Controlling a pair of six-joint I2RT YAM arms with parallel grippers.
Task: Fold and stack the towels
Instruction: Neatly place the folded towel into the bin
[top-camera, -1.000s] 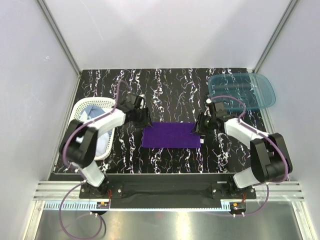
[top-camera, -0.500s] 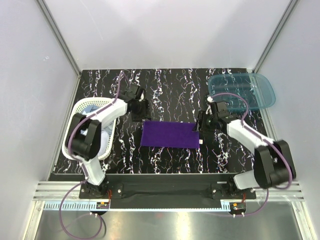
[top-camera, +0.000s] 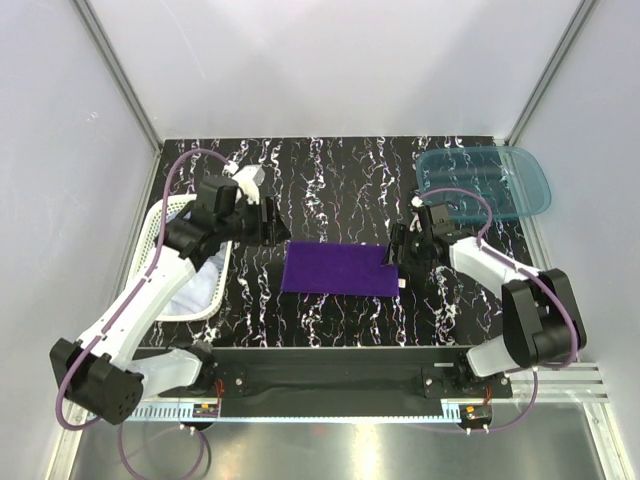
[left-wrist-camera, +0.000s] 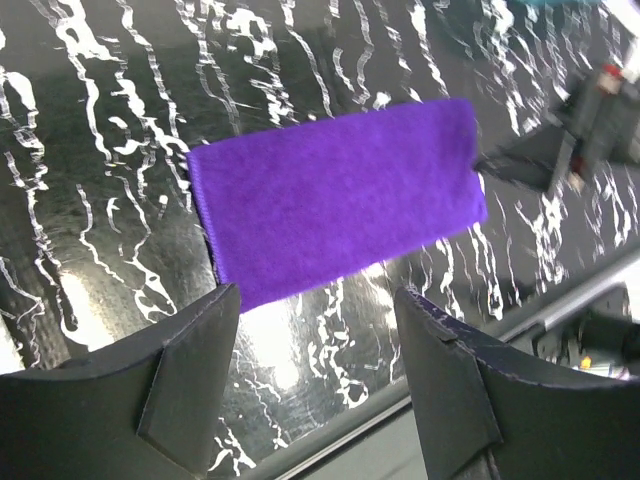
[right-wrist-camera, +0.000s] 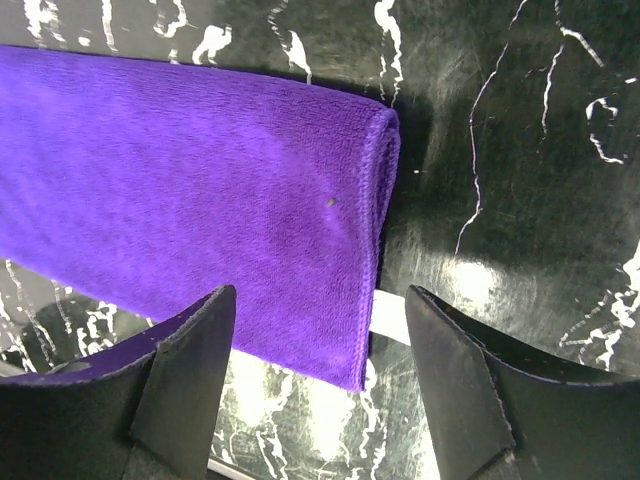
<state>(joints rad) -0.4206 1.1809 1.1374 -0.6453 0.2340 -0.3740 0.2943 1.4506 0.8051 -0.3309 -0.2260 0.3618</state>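
Note:
The deep purple towel (top-camera: 337, 269) lies folded flat on the black marbled table, also in the left wrist view (left-wrist-camera: 335, 195) and the right wrist view (right-wrist-camera: 190, 190). My left gripper (top-camera: 262, 222) is open and empty, raised above the table just left of the towel's far left corner. My right gripper (top-camera: 397, 250) is open and empty, low at the towel's right edge, its jaws straddling that edge (right-wrist-camera: 370, 260) with a white tag beside it. A pale blue towel (top-camera: 205, 285) lies in the white basket (top-camera: 160, 215). The bear-face towel is not visible.
A translucent teal bin (top-camera: 484, 181) sits at the far right of the table. The white perforated basket stands at the left edge under my left arm. The table's near edge and a metal rail (top-camera: 340, 385) run along the front.
My left arm has lifted and swung back left, away from the towel's left end, toward the basket. My right gripper has stayed at the towel's right edge. The towel has not moved.

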